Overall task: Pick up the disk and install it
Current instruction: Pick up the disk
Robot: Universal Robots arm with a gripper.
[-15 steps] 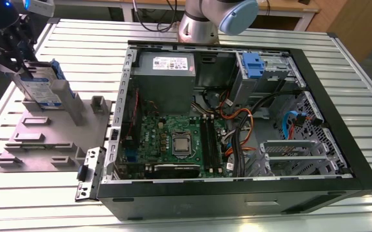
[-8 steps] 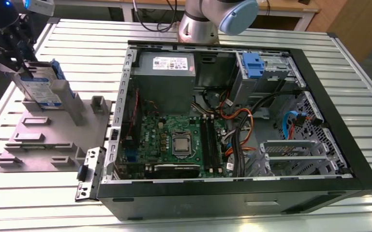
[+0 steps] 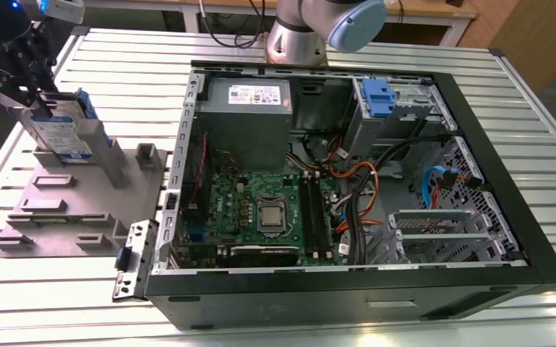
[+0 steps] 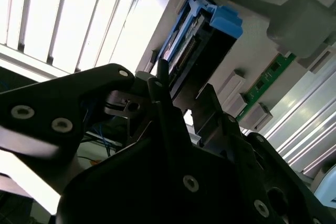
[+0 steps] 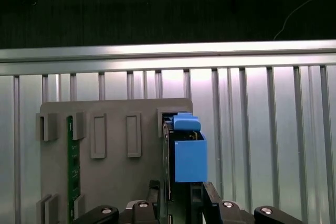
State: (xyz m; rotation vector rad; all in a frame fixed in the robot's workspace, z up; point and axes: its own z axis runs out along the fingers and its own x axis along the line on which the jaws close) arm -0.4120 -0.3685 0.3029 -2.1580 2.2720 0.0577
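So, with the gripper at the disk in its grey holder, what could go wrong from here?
1. The disk stands upright in a slot of the grey holder. A tilted pull by the gripper might jam it or drag the holder along.
2. Loose cables lie beside the drive bay inside the computer case, so the disk may catch on them when going in.

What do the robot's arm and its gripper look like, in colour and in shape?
The arm is a round silver-grey tube with a light blue cap on its joint. The gripper is matte black, built of flat angular links, dotted with small round silver screw heads.
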